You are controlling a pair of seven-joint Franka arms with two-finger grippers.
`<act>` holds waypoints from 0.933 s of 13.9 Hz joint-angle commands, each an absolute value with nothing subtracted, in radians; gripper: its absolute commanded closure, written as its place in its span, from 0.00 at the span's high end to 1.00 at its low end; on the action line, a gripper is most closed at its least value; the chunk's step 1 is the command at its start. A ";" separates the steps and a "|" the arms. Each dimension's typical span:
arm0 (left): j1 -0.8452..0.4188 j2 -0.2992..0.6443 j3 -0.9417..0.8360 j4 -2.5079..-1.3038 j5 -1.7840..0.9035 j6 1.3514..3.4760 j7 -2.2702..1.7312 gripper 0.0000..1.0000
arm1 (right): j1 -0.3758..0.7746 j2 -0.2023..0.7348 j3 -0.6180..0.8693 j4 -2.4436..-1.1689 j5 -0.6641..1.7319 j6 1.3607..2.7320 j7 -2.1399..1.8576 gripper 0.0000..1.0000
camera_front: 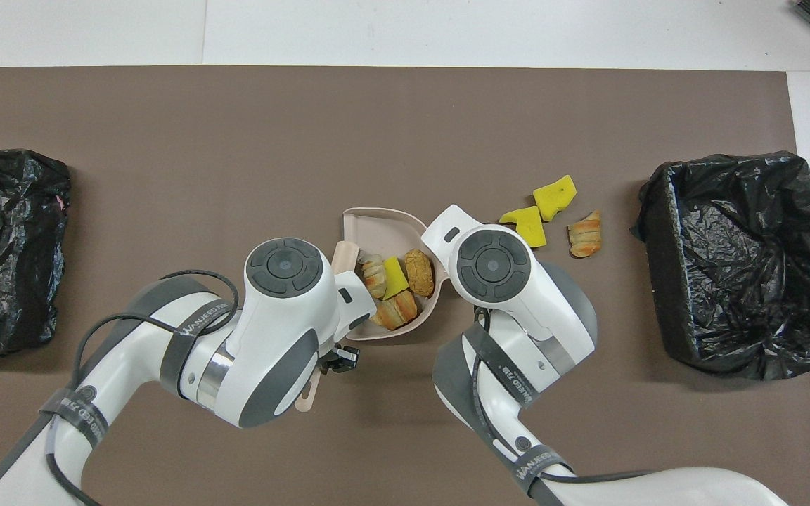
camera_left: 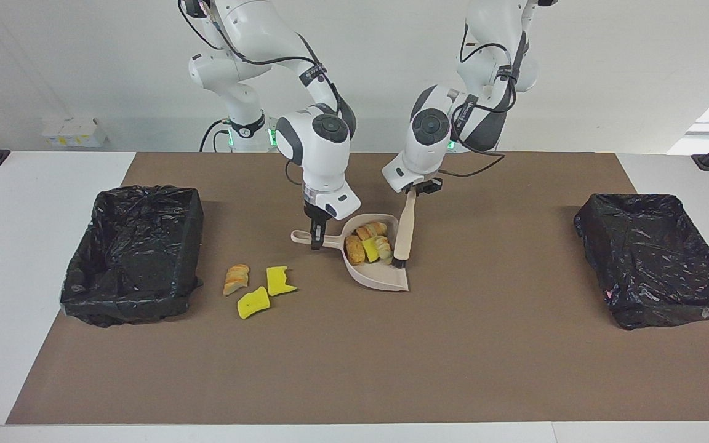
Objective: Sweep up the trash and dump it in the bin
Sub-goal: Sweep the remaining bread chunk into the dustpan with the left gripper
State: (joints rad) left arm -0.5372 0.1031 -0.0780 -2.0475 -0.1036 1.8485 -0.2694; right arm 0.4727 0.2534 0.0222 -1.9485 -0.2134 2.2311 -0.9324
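My right gripper is shut on the handle of the beige dustpan, which rests on the brown mat. Several trash pieces lie in the pan: bread-like chunks, a striped piece and a yellow sponge. My left gripper is shut on the beige brush, whose dark bristles stand at the pan's open side. Three more scraps lie on the mat toward the right arm's end: a striped bread piece and two yellow sponges. In the overhead view the right wrist hides its gripper.
Two bins lined with black bags stand on the mat, one at the right arm's end and one at the left arm's end. White table borders the mat.
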 commanded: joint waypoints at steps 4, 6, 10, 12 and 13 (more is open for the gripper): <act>-0.531 0.087 -0.084 -2.049 0.010 1.829 -0.337 0.00 | 0.396 0.255 0.032 -1.948 -0.063 2.270 -1.115 0.00; -0.531 0.089 -0.084 -2.039 0.018 1.812 -0.359 0.00 | 0.385 0.255 0.034 -1.948 -0.057 2.272 -1.134 0.00; -0.531 0.075 -0.084 -2.037 0.020 1.801 -0.360 0.00 | 0.374 0.247 0.034 -1.939 -0.041 2.275 -1.144 0.00; -0.531 0.045 -0.084 -2.031 0.018 1.735 -0.362 0.00 | 0.338 0.241 0.034 -1.908 -0.025 2.241 -1.205 0.00; -0.531 0.022 -0.084 -2.042 0.020 1.709 -0.376 0.00 | 0.322 0.233 0.034 -1.899 -0.005 2.220 -1.238 0.00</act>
State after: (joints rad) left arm -0.5300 0.0773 -0.0837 -2.0326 0.0000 1.7673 -0.3496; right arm 0.3675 0.2543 0.0210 -1.9201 -0.0552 2.2544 -1.1549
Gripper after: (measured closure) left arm 0.731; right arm 0.683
